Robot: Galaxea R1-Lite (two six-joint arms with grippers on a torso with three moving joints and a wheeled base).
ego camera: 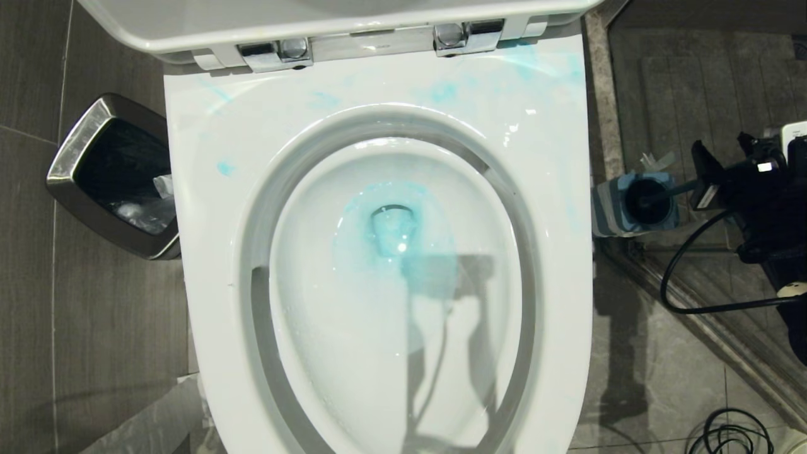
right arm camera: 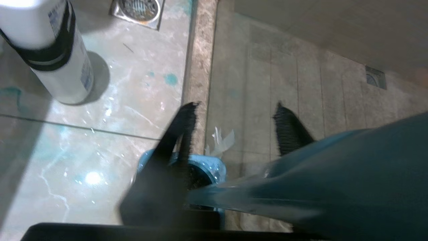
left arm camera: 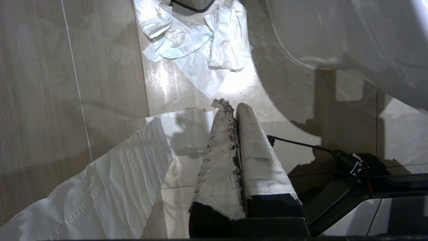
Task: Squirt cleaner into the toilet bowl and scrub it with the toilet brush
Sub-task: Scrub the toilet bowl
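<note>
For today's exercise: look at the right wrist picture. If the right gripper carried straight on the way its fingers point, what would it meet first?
Most likely the toilet brush: its slate-blue handle already lies between the fingers of the right gripper. Just beyond sits the light-blue holder on the floor, though depth is hard to judge.

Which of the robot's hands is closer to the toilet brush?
The right. The right hand has the toilet brush handle between its fingers, just above the holder beside the toilet bowl. The left hand hangs shut over floor tiles and tissue, with no brush in sight.
</note>
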